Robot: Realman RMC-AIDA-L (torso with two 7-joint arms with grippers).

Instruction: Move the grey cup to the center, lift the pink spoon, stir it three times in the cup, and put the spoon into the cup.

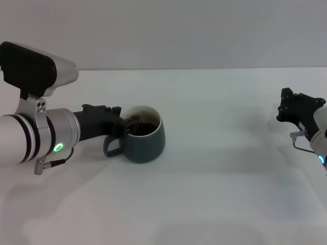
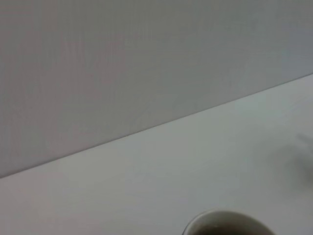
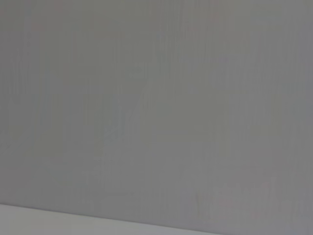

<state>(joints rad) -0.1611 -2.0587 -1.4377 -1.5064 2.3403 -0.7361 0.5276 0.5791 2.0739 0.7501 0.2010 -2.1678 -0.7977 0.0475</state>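
The grey cup [image 1: 146, 144] stands on the white table, left of the middle, holding dark liquid, with its loop handle turned toward my left arm. My left gripper [image 1: 129, 124] reaches in from the left. Its dark fingers straddle the cup's wall just above the handle, one tip inside over the liquid, opening at the rim. In the left wrist view only the pale rim of the cup [image 2: 222, 215] shows at the frame's edge. My right gripper [image 1: 297, 109] hangs parked at the far right, away from the cup. The pink spoon is out of view.
The white table [image 1: 214, 194] stretches wide between the cup and the right arm. A plain grey wall [image 3: 156, 98] stands behind its far edge.
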